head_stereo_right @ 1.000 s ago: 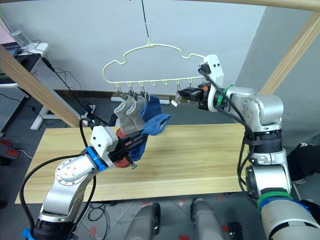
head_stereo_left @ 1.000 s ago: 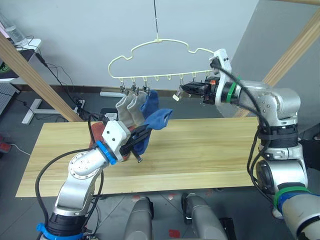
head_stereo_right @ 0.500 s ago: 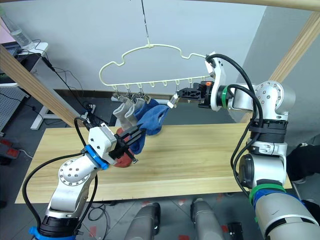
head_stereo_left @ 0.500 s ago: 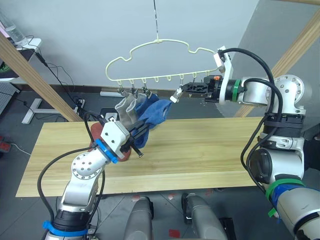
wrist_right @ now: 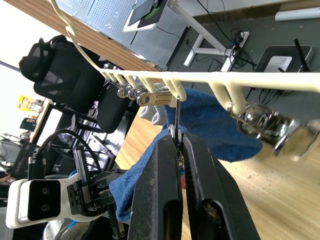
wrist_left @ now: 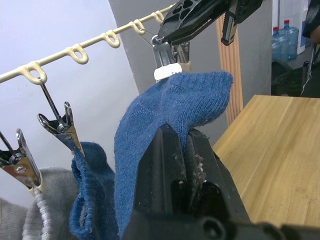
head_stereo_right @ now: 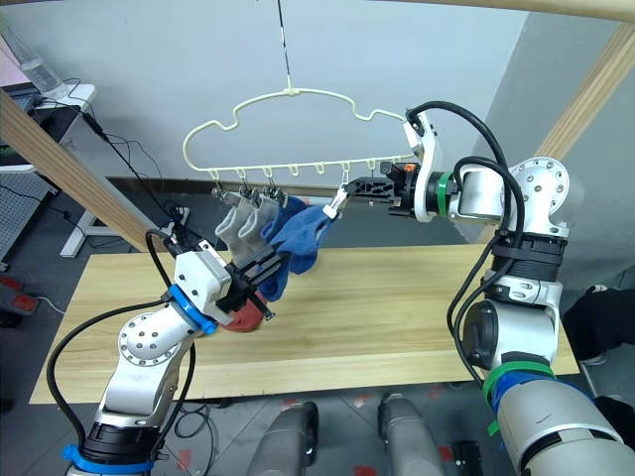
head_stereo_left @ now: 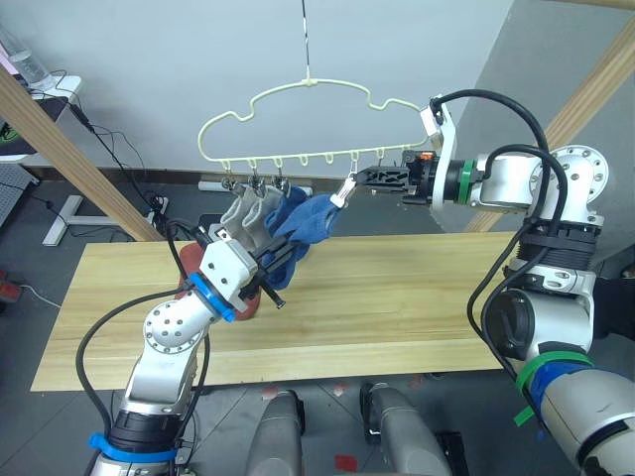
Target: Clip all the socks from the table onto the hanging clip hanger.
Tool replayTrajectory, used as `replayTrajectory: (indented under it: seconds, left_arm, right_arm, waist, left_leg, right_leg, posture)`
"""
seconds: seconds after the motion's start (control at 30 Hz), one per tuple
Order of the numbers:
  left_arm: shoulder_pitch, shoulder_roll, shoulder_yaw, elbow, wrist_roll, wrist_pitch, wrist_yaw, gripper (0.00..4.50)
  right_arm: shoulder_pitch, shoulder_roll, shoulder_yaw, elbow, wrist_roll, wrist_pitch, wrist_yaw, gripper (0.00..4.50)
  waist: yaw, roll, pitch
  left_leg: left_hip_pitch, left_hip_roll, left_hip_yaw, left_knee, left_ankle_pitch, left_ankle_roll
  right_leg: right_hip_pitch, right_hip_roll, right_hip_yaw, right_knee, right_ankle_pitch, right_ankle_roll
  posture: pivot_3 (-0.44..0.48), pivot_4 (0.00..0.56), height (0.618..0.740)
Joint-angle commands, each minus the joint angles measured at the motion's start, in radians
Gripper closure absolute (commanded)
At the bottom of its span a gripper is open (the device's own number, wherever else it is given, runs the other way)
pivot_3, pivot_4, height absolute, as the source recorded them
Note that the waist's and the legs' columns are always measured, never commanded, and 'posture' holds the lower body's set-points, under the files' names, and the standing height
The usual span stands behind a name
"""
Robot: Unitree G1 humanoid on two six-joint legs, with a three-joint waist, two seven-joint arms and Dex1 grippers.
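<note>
So roughly halfway: two grey socks (head_stereo_left: 246,212) and a blue one already hang on the clip hanger (head_stereo_left: 298,119). Left end effector (wrist_left: 181,150) grips the second blue sock (head_stereo_left: 310,216), right end effector (head_stereo_left: 357,180) pinches a clip (head_stereo_left: 342,192). Red socks (head_stereo_left: 193,273) wait on the surface (head_stereo_left: 417,297).

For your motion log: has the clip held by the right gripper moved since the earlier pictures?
Yes. The right gripper has moved the clip only slightly leftward along the table's width, beside the blue sock.
</note>
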Motion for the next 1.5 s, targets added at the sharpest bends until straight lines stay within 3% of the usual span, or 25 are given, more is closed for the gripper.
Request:
replayTrajectory:
  seconds: [0.03, 0.33, 0.43, 0.73, 0.8, 0.87, 1.0, 1.13, 1.27, 1.5]
  left_arm:
    - [-0.001, -0.01, -0.001, -0.013, 0.001, -0.047, 0.017, 4.46]
    - [-0.01, -0.017, -0.001, -0.011, 0.01, -0.067, 0.031, 4.46]
    - [-0.007, -0.015, 0.0, -0.015, 0.01, -0.063, 0.03, 4.5]
    - [-0.016, -0.02, -0.001, -0.013, 0.012, -0.028, 0.045, 4.5]
    - [-0.013, -0.013, -0.012, -0.01, 0.041, -0.01, 0.055, 4.5]
    - [-0.011, -0.018, -0.017, -0.014, 0.046, 0.023, 0.063, 4.5]
    - [-0.022, -0.047, -0.018, -0.02, 0.023, 0.138, 0.094, 4.5]
    - [-0.033, -0.078, -0.027, -0.027, -0.021, 0.236, 0.091, 3.47]
    - [-0.025, -0.078, -0.017, -0.046, -0.072, 0.306, 0.07, 2.42]
    - [0.016, -0.021, 0.102, -0.128, -0.326, 0.484, -0.015, 0.44]
  right_arm:
    - [-0.011, -0.012, -0.008, 0.005, 0.044, 0.012, -0.01, 4.5]
    - [-0.008, -0.016, 0.001, 0.013, 0.075, 0.012, -0.028, 4.5]
    - [-0.004, -0.024, 0.017, 0.0, 0.085, 0.012, -0.004, 3.8]
    - [0.003, -0.03, 0.025, -0.02, 0.075, 0.012, -0.007, 0.62]
    - [0.052, -0.088, 0.122, -0.118, 0.051, -0.049, 0.029, 0.04]
    - [0.12, -0.162, 0.252, -0.233, -0.014, -0.177, 0.065, 0.04]
    - [0.214, -0.237, 0.341, -0.401, -0.052, -0.279, 0.089, 0.04]
    - [0.314, -0.206, 0.327, -0.589, -0.042, -0.28, 0.014, 0.0]
    - [0.359, -0.192, 0.352, -0.656, -0.09, -0.32, -0.046, 0.0]
    - [0.454, -0.107, 0.466, -0.743, -0.298, -0.535, -0.225, 0.0]
  waist:
    - [0.0, 0.0, 0.0]
    - [0.0, 0.0, 0.0]
    - [0.0, 0.0, 0.0]
    - [-0.001, 0.0, 0.0]
    - [0.002, 0.0, 0.0]
    - [0.004, 0.001, 0.0]
    - [-0.001, 0.001, 0.001]
    - [-0.005, 0.001, 0.001]
    - [-0.004, 0.001, 0.001]
    - [-0.007, 0.001, 0.001]
  left_leg:
    - [0.0, 0.0, 0.0, 0.0, 0.0, 0.0]
    - [0.0, 0.0, 0.0, 0.0, 0.0, 0.0]
    - [0.0, 0.0, 0.0, 0.0, 0.0, 0.0]
    - [0.0, 0.0, 0.0, 0.0, 0.0, 0.0]
    - [0.0, 0.0, 0.0, 0.0, 0.0, 0.0]
    - [-0.001, 0.0, -0.001, 0.0, 0.0, 0.0]
    - [-0.006, 0.0, 0.0, 0.001, 0.0, 0.0]
    - [-0.006, 0.001, -0.001, 0.0, 0.0, 0.0]
    - [-0.006, 0.002, -0.001, 0.001, 0.0, 0.0]
    - [-0.006, 0.002, -0.001, 0.001, 0.0, 0.0]
  right_leg:
    - [0.0, 0.0, 0.0, 0.0, 0.0, 0.0]
    - [0.0, 0.0, 0.0, 0.0, 0.0, 0.0]
    - [0.0, 0.0, 0.0, 0.0, 0.0, 0.0]
    - [-0.001, 0.0, 0.0, 0.0, 0.0, 0.0]
    - [-0.001, 0.0, 0.0, 0.0, 0.0, 0.0]
    - [-0.001, 0.0, -0.001, -0.001, 0.0, 0.0]
    - [-0.004, 0.0, 0.0, -0.003, 0.001, 0.002]
    - [-0.005, 0.001, 0.0, -0.004, 0.001, 0.003]
    - [-0.005, 0.002, 0.0, -0.002, 0.001, 0.002]
    - [-0.006, 0.002, 0.0, -0.001, 0.001, 0.003]
  posture:
    - [0.006, 0.29, 0.74]
    - [0.009, 0.289, 0.74]
    - [0.011, 0.291, 0.74]
    - [0.016, 0.291, 0.74]
    - [0.016, 0.293, 0.74]
    - [0.016, 0.293, 0.74]
    - [0.002, 0.296, 0.74]
    - [-0.012, 0.295, 0.74]
    - [-0.02, 0.294, 0.74]
    - [-0.016, 0.293, 0.74]
